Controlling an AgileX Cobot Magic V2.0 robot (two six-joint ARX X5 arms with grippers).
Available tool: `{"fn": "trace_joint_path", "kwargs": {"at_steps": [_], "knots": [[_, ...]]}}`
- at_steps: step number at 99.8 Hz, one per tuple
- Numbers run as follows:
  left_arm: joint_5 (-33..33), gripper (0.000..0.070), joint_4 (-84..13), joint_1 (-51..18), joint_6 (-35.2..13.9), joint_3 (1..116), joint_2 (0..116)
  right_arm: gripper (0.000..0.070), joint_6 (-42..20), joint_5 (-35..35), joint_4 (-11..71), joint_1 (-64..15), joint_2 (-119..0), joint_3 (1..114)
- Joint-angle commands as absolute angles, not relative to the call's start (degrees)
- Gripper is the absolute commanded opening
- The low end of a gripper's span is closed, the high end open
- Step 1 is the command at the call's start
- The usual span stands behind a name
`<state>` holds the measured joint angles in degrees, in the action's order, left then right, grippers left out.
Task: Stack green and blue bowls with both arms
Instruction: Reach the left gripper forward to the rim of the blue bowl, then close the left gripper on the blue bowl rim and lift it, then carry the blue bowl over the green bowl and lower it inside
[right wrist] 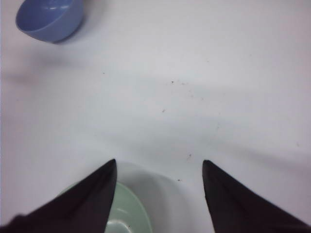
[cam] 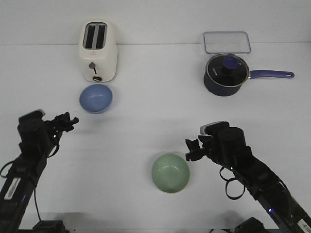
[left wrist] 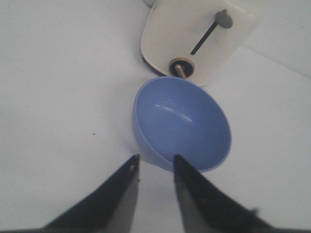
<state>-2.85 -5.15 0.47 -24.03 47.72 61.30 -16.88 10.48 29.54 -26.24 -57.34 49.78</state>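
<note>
The blue bowl (cam: pixel 96 98) sits upright on the white table just in front of the toaster; it shows large in the left wrist view (left wrist: pixel 182 126) and small in the right wrist view (right wrist: pixel 48 19). The green bowl (cam: pixel 170 173) sits upright near the table's front middle; part of it shows in the right wrist view (right wrist: pixel 129 213). My left gripper (cam: pixel 72 121) is almost closed and empty, a little to the front left of the blue bowl, fingertips (left wrist: pixel 132 165) just short of its rim. My right gripper (cam: pixel 190 149) is open and empty, well above the table, to the right of the green bowl.
A cream toaster (cam: pixel 97 51) stands behind the blue bowl. A dark navy saucepan (cam: pixel 224 74) with a glass lid stands at the back right, its handle pointing right. A clear lidded container (cam: pixel 227 42) lies behind it.
</note>
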Motion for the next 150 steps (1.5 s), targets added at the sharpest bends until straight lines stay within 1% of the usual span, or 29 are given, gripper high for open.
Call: {"fn": "trace_joint_path", "kwargs": {"at_steps": [1,5,9,28,38,57,60,63,67,72,74,77,95,108,118,134,140,150], "knots": [[-3.33,0.0406,-5.21,0.40,-20.10,51.62,67.94,0.0371,-15.92,10.55,29.30,-26.50,-57.71,50.57],[-3.73,0.0476,-5.30,0.40,-19.75,53.67,71.50,0.0370,-15.59,10.52,29.28,-26.50,-57.71,50.57],[-4.38,0.0494,-5.54,0.40,-19.38,55.42,74.70,0.0370,-15.40,10.52,29.28,-26.50,-57.71,50.57],[-4.73,0.0501,-6.35,0.43,-17.12,62.02,88.47,0.0370,-14.70,10.50,29.28,-26.50,-57.71,50.57],[-5.15,0.0500,-6.35,0.58,-17.17,64.49,94.39,0.0370,-14.70,10.52,29.28,-26.50,-57.74,50.57],[-5.17,0.0493,-6.22,0.58,-17.21,68.14,101.73,0.0370,-14.70,10.50,29.28,-26.50,-57.74,50.57],[-5.17,0.0466,-6.24,0.58,-17.34,68.51,102.28,0.0370,-14.72,10.50,29.28,-26.50,-57.71,50.57],[-5.17,0.0395,-6.26,0.58,-17.41,68.77,102.54,0.0370,-14.72,10.50,29.28,-26.50,-57.71,50.57],[-5.17,0.0257,-6.17,0.58,-17.41,69.01,102.67,0.0370,-14.72,10.50,29.30,-26.50,-57.74,50.57],[-5.34,0.0058,-5.87,0.58,-17.41,69.14,102.54,0.0370,-14.72,10.50,29.39,-26.50,-57.71,50.57],[-5.56,0.0000,-5.87,0.58,-17.39,69.19,102.39,0.0370,-14.74,10.50,29.43,-26.50,-57.71,50.57],[-5.67,0.0019,-5.91,0.58,-17.39,69.30,102.04,0.0370,-14.72,10.50,29.52,-26.50,-57.71,50.57],[-7.86,0.0014,-6.46,0.49,-17.34,69.80,97.89,0.0370,-14.61,10.28,29.67,-26.50,-57.74,50.57],[-12.84,0.0014,-9.43,0.12,-16.99,69.80,91.59,0.0370,-13.04,8.05,29.71,-26.35,-57.71,50.57],[-16.80,0.0014,-13.78,-1.02,-15.31,69.80,85.60,0.0370,-11.92,7.38,29.76,-24.95,-57.74,50.57],[-20.43,0.0014,-22.61,-5.32,-12.38,69.80,76.58,0.0370,-9.96,6.28,29.76,-18.46,-57.71,50.57],[-20.64,0.0014,-25.76,-8.08,-11.51,69.78,74.08,0.0370,-8.91,6.22,29.76,-15.16,-57.74,50.57],[-20.64,0.0014,-29.76,-14.28,-11.38,69.43,71.53,0.0370,-7.49,6.35,29.78,-9.48,-57.74,50.57]]}}
